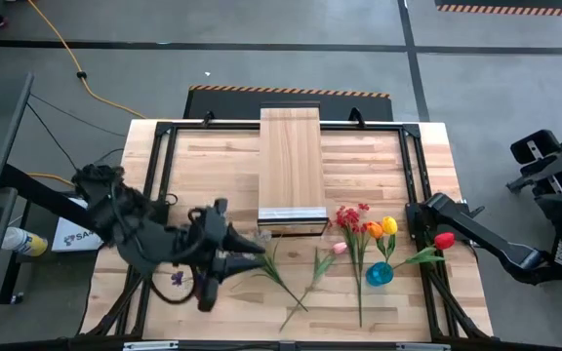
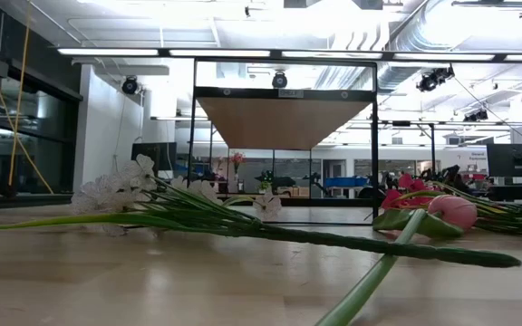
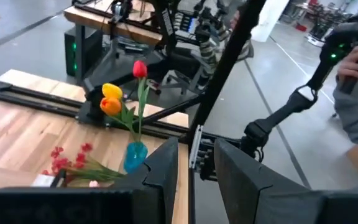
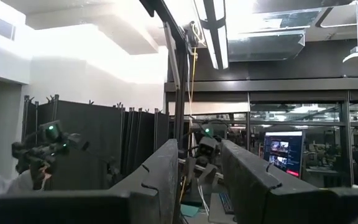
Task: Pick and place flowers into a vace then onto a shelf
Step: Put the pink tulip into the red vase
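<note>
Near edge of surface [image 1: 213, 166]: loose flowers [image 1: 305, 273], white spray and pink tulip, lying flat, stems crossing. Just right: blue vase [image 1: 380, 274] upright, holding red, orange and yellow tulips [image 3: 118, 99]; red spray [image 1: 351, 218] flat beside it. Left tool [image 1: 252, 249] high over near-left surface, fingers [image 3: 160, 171] narrowly parted, nothing between them, tips well clear of white spray stem. Right tool [image 4: 197, 163] off right edge, aimed up into room, fingers slightly apart, empty. Farther back, centre: shelf [image 1: 291, 156], bare.

The right hand [image 4: 194, 180] points into the room; fingers [image 4: 160, 177] apart.
</note>
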Tool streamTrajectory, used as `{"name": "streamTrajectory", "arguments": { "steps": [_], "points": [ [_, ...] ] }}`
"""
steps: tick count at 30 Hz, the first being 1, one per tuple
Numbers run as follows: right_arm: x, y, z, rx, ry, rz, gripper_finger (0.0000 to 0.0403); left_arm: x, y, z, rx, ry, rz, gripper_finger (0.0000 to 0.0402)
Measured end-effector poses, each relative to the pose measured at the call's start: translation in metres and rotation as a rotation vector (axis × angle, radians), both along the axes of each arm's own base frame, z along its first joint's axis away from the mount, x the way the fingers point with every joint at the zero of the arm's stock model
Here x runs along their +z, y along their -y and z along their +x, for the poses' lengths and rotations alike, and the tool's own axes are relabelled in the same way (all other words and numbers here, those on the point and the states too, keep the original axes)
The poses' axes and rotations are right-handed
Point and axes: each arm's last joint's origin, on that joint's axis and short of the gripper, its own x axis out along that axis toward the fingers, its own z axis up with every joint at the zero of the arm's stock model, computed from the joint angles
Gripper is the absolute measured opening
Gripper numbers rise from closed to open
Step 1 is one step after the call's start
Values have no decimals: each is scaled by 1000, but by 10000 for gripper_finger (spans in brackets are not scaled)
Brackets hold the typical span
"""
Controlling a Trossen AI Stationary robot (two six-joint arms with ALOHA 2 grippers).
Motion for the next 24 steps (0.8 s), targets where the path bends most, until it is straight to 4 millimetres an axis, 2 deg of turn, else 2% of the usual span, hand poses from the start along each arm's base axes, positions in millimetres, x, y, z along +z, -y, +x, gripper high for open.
{"name": "streamTrajectory", "arguments": {
  "steps": [4,13,17,21,24],
  "points": [
    [-2,1,1,12,-34,20,114,-15,17,14,-15,-49,-39,138],
    [-11,8,7,19,-132,126,114,-51,43,46,13,-150,-110,138],
    [-14,10,9,8,-152,123,114,-66,52,58,38,-184,-138,138],
    [-16,11,9,21,-180,124,114,-69,48,65,106,-183,-189,138],
    [-17,10,10,53,-206,149,114,-69,33,75,139,-186,-209,138]
  ]
}}
